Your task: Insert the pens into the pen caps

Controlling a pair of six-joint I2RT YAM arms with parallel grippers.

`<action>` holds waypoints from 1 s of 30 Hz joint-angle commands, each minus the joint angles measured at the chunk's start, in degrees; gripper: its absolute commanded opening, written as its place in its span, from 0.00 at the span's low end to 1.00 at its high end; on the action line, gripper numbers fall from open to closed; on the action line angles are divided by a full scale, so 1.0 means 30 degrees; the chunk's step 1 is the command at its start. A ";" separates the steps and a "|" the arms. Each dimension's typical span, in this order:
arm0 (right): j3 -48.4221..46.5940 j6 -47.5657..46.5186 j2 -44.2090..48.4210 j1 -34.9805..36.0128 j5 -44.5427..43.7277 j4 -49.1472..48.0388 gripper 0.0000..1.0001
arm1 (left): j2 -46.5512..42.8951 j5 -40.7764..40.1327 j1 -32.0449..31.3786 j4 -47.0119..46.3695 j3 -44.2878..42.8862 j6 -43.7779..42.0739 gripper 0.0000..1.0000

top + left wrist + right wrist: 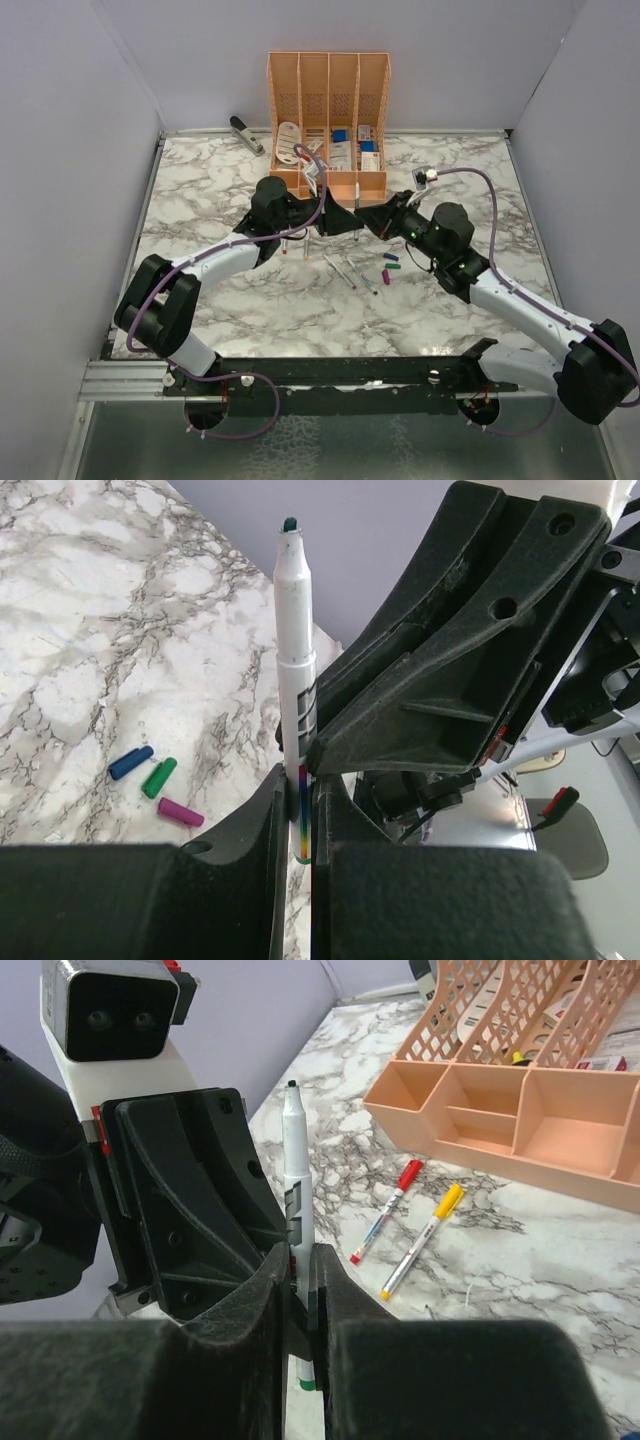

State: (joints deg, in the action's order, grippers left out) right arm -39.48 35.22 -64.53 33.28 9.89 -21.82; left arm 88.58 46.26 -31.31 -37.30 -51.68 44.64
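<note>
One marble surface (220, 300) carries everything, with the peach desk organizer (327, 90) at its far edge, out of my working space. Both arms meet over the middle so one pen can be shared. My left hand (303, 810) is pressed together on the lower barrel of the green-tipped pen (295, 630), and my right hand (300, 1280) pinches the same barrel. It is upright and off the surface, I judge to re-seat it for capping. Beside each other below lie a blue cap (130, 763), a green cap (158, 777), its likely match, and a magenta cap (180, 812).
</note>
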 commanded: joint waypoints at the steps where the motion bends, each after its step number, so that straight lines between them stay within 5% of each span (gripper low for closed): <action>1: -0.1099 -0.1744 0.2072 0.0040 -0.3779 0.1066 0.13 | -0.0584 -0.0974 0.0238 0.0658 0.0927 -0.0810 0.00; 3: -0.1171 -0.2099 0.2803 0.0040 -0.5571 0.1600 0.31 | -0.0904 -0.1242 0.0240 0.1503 0.1057 -0.1398 0.00; 5: -0.1375 -0.2497 0.3321 0.0040 -0.7472 0.2378 0.68 | -0.1286 -0.1546 0.0241 0.2418 0.1120 -0.2093 0.00; 9: -0.2355 -0.4387 0.3467 0.0012 -0.9596 0.4561 0.90 | -0.1932 -0.2169 0.0241 0.4039 0.1079 -0.3331 0.00; 14: -0.3479 -0.6918 0.2595 -0.0348 -1.0761 0.7797 0.81 | -0.2347 -0.2648 0.0271 0.5261 0.0909 -0.4260 0.00; 18: -0.3918 -0.8429 0.1449 -0.0540 -1.1481 1.0735 0.57 | -0.2404 -0.2747 0.0292 0.5356 0.0911 -0.4304 0.07; 22: -0.3759 -0.9215 0.0529 -0.0608 -1.1334 1.3300 0.29 | -0.2359 -0.2775 0.0329 0.5372 0.0879 -0.4308 0.02; 30: -0.4218 -0.9924 -0.1219 -0.0605 -0.7691 1.7458 0.29 | -0.2101 -0.2509 0.0387 0.5551 0.0669 -0.4526 0.00</action>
State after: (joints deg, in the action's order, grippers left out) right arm -50.15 7.73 -65.17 31.75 -19.31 20.73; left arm 82.81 39.13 -30.48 -21.26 -48.18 32.49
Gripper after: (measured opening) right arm 0.286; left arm 0.087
